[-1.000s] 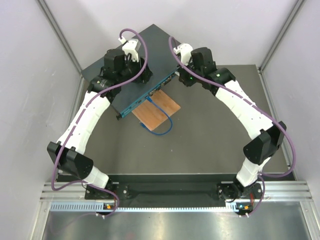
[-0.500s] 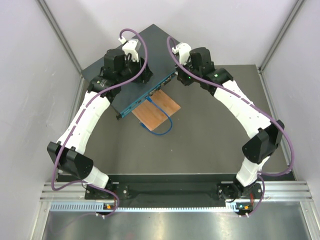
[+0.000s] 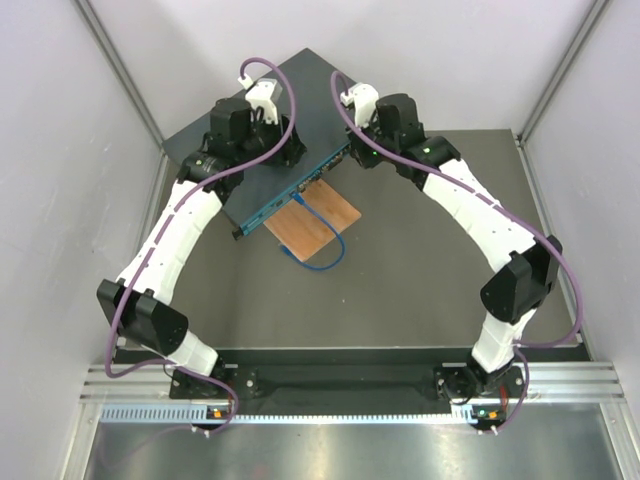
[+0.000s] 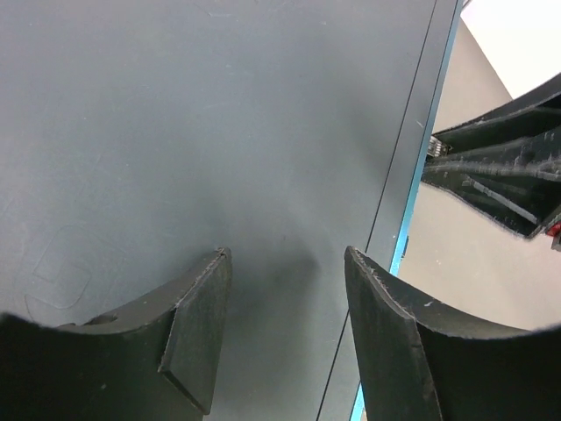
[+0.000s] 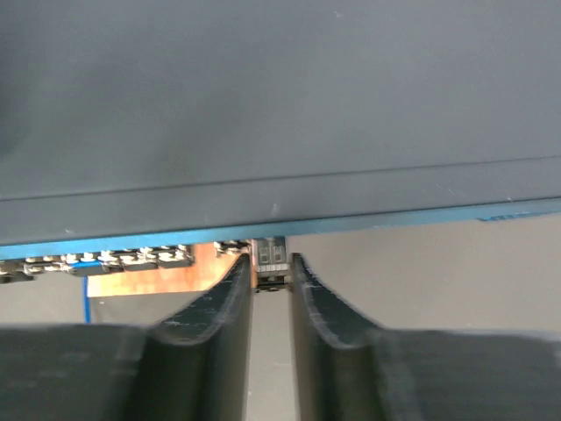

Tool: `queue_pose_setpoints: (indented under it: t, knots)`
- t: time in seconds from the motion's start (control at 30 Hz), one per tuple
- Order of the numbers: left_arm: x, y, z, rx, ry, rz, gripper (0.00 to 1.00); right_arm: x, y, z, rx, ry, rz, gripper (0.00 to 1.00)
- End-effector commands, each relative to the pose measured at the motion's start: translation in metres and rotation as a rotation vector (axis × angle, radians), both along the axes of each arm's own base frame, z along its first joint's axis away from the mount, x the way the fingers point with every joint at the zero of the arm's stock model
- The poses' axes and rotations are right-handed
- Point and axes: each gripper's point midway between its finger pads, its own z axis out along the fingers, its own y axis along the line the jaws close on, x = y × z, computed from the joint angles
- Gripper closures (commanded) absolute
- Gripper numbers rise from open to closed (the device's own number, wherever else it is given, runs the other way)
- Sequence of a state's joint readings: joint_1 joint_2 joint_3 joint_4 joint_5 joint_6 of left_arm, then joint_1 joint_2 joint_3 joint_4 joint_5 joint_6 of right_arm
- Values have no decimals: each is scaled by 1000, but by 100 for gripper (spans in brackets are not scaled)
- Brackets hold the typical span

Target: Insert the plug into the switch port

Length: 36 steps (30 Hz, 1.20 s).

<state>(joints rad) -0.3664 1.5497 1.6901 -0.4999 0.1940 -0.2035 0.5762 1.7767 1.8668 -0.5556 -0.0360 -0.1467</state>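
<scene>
The dark teal switch [image 3: 315, 100] lies at the back left, its port face [image 3: 290, 190] turned toward the table's middle. My left gripper [image 3: 285, 150] is open and empty, fingers spread right over the switch's top [image 4: 219, 132] near its blue edge. My right gripper [image 3: 352, 152] is at the right end of the port face. In the right wrist view its fingers [image 5: 237, 289] are nearly together with a small grey plug [image 5: 271, 259] between the tips, right against the switch's front edge [image 5: 351, 224]. Whether the plug is inside a port is hidden.
A thin orange-brown wooden board [image 3: 312, 218] lies in front of the port face. A blue cable [image 3: 335, 245] loops over it from the switch front to the board's near corner. Grey walls and metal frame posts close in the sides.
My right gripper has moved a little to the left and toward the switch's port face. My left arm has barely moved.
</scene>
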Motion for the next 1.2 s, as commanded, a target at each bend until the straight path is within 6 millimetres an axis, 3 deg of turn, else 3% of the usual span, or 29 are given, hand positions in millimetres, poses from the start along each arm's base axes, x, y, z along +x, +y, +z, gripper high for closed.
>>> queue_pose_setpoints:
  t: [0.0,0.23,0.47,0.63,0.73,0.9,1.17]
  knots:
    - [2,1,5,-16,-9,-1,40,-10,43,50,124,-123,135,74]
    - [3,-1,6,-24,-7,-9,40,-24,12,40,33,-114,113,50]
    - [3,-3,6,-30,-5,-13,40,-33,-23,33,-23,-77,87,40]
    - [4,-4,7,-35,-6,-17,40,-32,-44,28,-20,-24,77,41]
    - [4,-5,8,-38,-6,-19,40,-26,-48,29,5,-8,60,50]
    - [6,-6,7,-39,-5,-20,41,-18,-38,37,52,8,65,65]
    - [6,-4,7,-35,-9,-14,41,-12,-20,32,99,56,104,66]
